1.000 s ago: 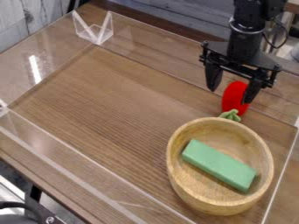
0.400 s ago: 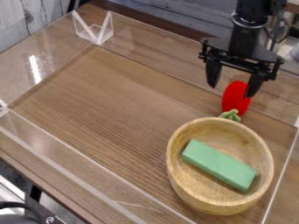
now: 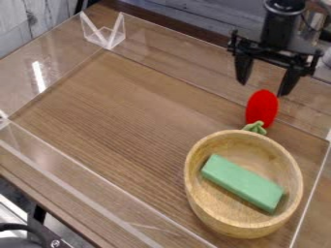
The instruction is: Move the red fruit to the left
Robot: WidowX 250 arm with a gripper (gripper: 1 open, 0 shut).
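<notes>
Bowl (image 3: 196, 194) of wood, nearest, holds a green block (image 3: 243, 182) with no readable writing. Beyond, red fruit (image 3: 262, 108) lies on the counter (image 3: 116, 116), just in front of the jaws (image 3: 270, 79), which are spread wide and grip nothing.

Matt red fruit (image 3: 262, 106), smooth matt green block (image 3: 243, 182), pale wood-look bowl (image 3: 208, 207), brown wood-look table (image 3: 116, 108).

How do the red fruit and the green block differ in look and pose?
The matt red toy fruit is rounded with a leafy green end; the green rectangular block is plain and straight-edged. The fruit lies on the wooden table; the block lies inside the round wooden bowl.
</notes>
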